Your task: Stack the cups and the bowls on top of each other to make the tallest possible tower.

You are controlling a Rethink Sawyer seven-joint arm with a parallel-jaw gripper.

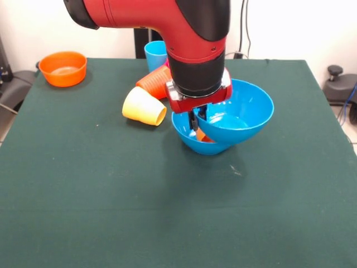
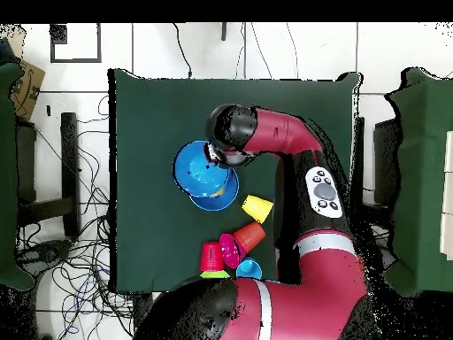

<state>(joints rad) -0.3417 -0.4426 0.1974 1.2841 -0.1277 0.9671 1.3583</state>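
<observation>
Glossy bright blue plastic bowl is held tilted in the air, partly over a second blue bowl mid-worktop; your gripper is pinching its rim, nearly closed. You are handling something light, stiff and slippery, so keep gripping the rim.

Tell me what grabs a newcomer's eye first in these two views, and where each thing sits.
The red and black arm dominates, reaching down at mid-table with its gripper at the rim of a tilted bright blue bowl, which is held up, partly over a second blue bowl. Behind lie a tipped pale yellow cup and orange cup; an orange bowl sits alone at a far corner.
</observation>
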